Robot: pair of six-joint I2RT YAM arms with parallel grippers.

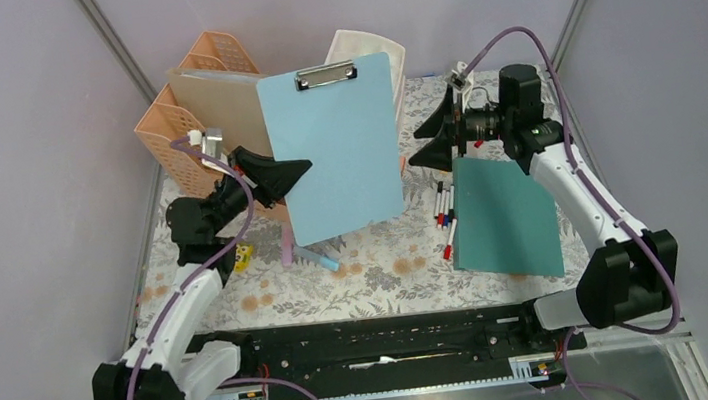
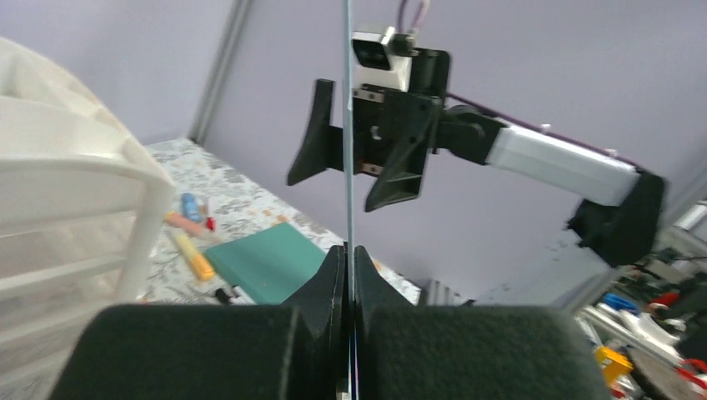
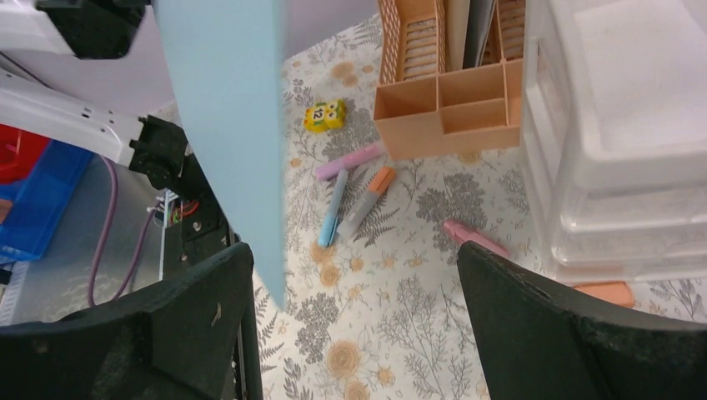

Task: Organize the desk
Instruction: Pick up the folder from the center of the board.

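- Pale flower-printed desk cloth (image 1: 378, 273): matt fabric.
- Light blue flat clipboard (image 1: 334, 152): smooth plastic, shiny metal clip (image 1: 324, 76).
- Peach slotted file rack (image 1: 217, 52): matt plastic.
- White drawer unit (image 3: 617, 125): translucent plastic.

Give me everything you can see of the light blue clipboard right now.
The light blue clipboard is a thin, stiff-looking board with a silver metal clip on its top edge, no paper showing. It stands upright, slightly tilted, apparently clear of the desk, in front of the peach file rack. The left gripper is shut on its left edge. Its right edge sits just short of the open right gripper, apparently untouched.
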